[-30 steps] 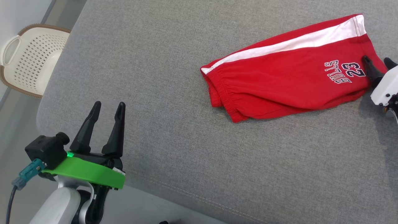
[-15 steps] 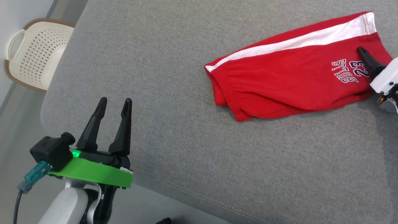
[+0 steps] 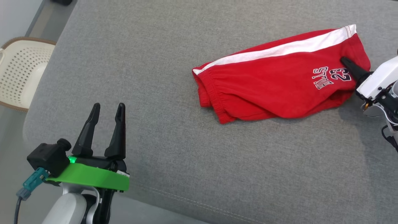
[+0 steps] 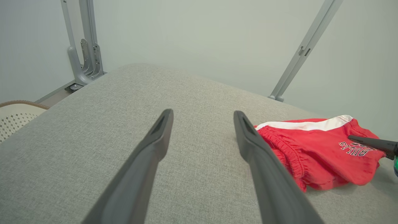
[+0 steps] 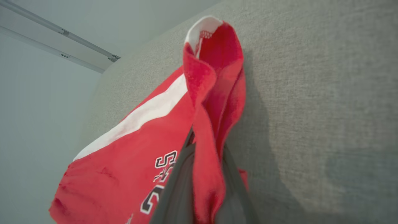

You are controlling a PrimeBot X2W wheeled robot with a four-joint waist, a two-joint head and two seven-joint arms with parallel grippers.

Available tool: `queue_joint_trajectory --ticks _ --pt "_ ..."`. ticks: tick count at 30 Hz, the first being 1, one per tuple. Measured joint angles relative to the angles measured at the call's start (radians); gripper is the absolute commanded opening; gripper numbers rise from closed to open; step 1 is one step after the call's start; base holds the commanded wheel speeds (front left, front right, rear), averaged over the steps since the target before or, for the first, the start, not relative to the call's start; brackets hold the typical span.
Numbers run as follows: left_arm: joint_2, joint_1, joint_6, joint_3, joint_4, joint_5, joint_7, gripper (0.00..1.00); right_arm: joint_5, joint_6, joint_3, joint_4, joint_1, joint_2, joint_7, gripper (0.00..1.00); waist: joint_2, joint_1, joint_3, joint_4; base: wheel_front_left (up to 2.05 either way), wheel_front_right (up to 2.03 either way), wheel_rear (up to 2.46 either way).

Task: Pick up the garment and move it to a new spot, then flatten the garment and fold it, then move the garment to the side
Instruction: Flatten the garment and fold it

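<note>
On the far left I saw a white basket (image 3: 18,71) with little holes, down beside the gray cushion (image 3: 155,62). The picture cut part of it off, so I could not tell what was in it. My left fingers (image 3: 117,130) stood apart, holding nothing, over the near left corner of the cushion. Farther right, the red shorts (image 3: 264,84) with a white stripe lay on the cushion. At their right end, by the number, my right fingers (image 3: 353,69) were clenched on a fold of the red cloth.
</note>
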Motion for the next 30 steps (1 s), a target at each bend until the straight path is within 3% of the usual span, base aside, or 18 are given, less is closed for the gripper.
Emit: queue_joint_trajectory --ticks 11,20,30 --pt "-0.006 0.045 -0.008 0.026 0.010 0.012 0.000 1.00 0.117 0.020 -0.082 -0.071 0.156 -0.017 -0.012 0.00 0.0000 0.0000 -0.070 -0.099 0.00 0.00 0.00" --pt "0.000 0.087 -0.015 0.035 0.013 0.038 0.000 1.00 0.177 0.027 -0.149 -0.142 0.319 -0.020 -0.088 0.00 0.0000 0.0000 -0.126 -0.165 0.00 0.00 0.00" --pt "0.043 0.118 -0.022 -0.005 0.038 0.089 0.001 1.00 0.129 0.032 -0.092 -0.353 0.330 -0.015 -0.116 0.00 0.0000 0.0000 -0.168 -0.179 0.00 0.00 0.00"
